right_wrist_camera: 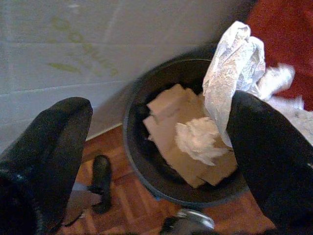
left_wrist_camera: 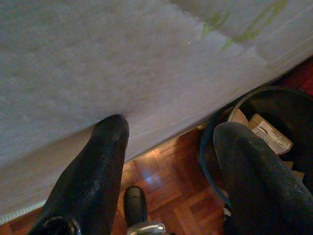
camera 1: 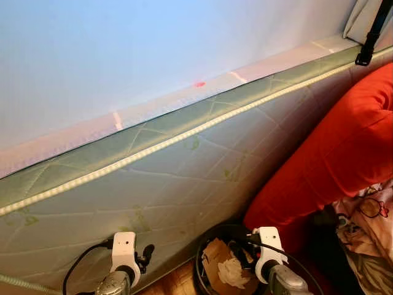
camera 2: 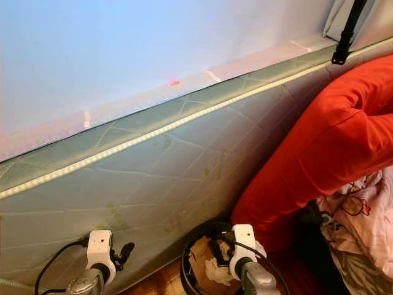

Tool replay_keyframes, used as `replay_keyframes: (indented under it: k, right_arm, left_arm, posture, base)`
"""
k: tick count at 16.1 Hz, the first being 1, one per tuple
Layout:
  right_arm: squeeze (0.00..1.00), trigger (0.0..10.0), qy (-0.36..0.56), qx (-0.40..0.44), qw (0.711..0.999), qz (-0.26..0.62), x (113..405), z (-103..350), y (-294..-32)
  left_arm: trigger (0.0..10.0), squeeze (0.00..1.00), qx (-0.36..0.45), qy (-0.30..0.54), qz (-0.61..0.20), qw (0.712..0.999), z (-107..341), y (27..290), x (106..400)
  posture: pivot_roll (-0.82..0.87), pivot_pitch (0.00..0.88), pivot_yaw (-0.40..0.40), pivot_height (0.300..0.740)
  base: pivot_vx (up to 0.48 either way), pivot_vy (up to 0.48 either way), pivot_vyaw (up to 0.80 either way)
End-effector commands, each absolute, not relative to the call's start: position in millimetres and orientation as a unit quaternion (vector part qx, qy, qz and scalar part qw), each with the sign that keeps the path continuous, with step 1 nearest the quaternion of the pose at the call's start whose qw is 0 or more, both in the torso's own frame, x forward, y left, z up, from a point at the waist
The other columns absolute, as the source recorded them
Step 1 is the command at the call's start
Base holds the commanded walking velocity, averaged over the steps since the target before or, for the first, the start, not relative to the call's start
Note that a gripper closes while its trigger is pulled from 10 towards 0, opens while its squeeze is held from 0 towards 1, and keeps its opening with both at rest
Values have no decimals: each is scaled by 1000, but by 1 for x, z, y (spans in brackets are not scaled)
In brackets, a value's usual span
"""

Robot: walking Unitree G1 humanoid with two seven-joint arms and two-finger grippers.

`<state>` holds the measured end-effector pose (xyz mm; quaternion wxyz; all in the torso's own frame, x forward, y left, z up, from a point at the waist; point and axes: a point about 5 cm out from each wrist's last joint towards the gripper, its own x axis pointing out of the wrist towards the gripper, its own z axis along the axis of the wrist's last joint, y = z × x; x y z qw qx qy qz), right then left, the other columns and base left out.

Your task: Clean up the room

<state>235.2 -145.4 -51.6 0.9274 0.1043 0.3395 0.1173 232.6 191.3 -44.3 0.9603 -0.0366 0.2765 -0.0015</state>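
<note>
Above the bin (right_wrist_camera: 146,161), right pincer (right_wrist_camera: 161,161) spread wide, plastic wrap (right_wrist_camera: 230,73) against one finger.

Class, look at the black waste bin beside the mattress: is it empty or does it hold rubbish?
It holds rubbish. The bin contains brown cardboard and crumpled white paper.

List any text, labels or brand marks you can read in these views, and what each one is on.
No text can be read.
Mattress: green marks on the quilted side, seemingly leaf or logo print, too blurred to read.
Printed cloth: cartoon pattern, no words legible.
Packet in the bin: faint print, too small to read.
Cardboard in the bin: no marking visible.
</note>
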Motion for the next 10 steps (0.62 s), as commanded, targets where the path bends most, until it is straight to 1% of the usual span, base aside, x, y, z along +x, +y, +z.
replay_keyframes:
  k: [1,5,6,10]
  right_arm:
    - [0,10000,338,107,928,115,232,-53,-146]
    - [0,10000,338,88,933,86,232,-54,-157]
    - [0,0,334,92,934,84,231,-53,-158]
    - [0,0,329,100,936,80,230,-54,-160]
  left_arm:
    - [10000,0,-36,292,3,956,-49,193,228]
    - [10000,0,-37,292,2,956,-49,192,228]
    - [10000,0,-38,292,2,956,-49,192,228]
    - [10000,0,-38,293,3,955,-49,193,227]
  posture:
    - [38,135,-36,740]
    - [37,136,-35,740]
    - [39,136,-36,740]
    - [37,138,-34,740]
  base:
    - [0,0,0]
    - [0,0,0]
    - [0,0,0]
    - [0,0,0]
